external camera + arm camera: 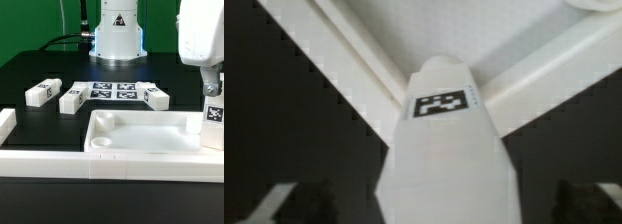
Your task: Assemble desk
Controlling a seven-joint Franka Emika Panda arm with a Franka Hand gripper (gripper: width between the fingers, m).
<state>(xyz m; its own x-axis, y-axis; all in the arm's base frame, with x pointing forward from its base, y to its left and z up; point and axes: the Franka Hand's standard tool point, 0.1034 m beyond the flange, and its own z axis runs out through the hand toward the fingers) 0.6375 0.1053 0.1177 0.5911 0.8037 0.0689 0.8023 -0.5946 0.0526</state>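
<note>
Flanking leg (446,150), jaws blurred, cropped

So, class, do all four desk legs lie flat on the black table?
No: three legs lie there, but the fourth leg stands upright at the end of the tabletop on the exterior view's right.

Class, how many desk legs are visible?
4: far-left leg and next leg, exterior view's left of the marker board; third leg, its right; upright leg at the tabletop's right end.
</note>
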